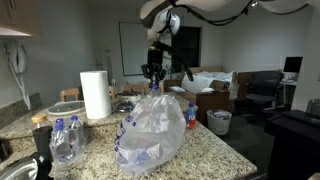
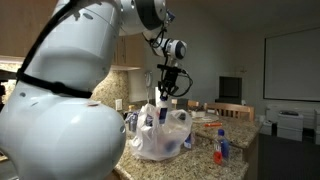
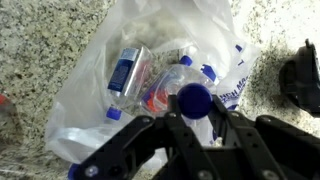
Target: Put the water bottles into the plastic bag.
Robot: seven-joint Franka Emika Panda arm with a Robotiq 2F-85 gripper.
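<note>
My gripper [image 3: 193, 114] is shut on a water bottle [image 3: 193, 98]. Its blue cap shows between the fingers and its body hangs down over the open mouth of the plastic bag [image 3: 90, 95]. Several water bottles [image 3: 127, 68] lie inside the bag. In both exterior views the gripper [image 1: 152, 72] [image 2: 166, 88] hangs just above the top of the bag [image 1: 150, 130] [image 2: 160, 135] on the granite counter. Two more water bottles [image 1: 66, 138] stand at the counter's near corner in an exterior view.
A paper towel roll [image 1: 95, 95] stands behind the bag. A small bottle with a red label [image 1: 190, 117] [image 2: 220, 148] stands beside the bag. A black object [image 3: 300, 75] lies on the counter near the bag. A waste bin [image 1: 219, 122] stands beyond the counter.
</note>
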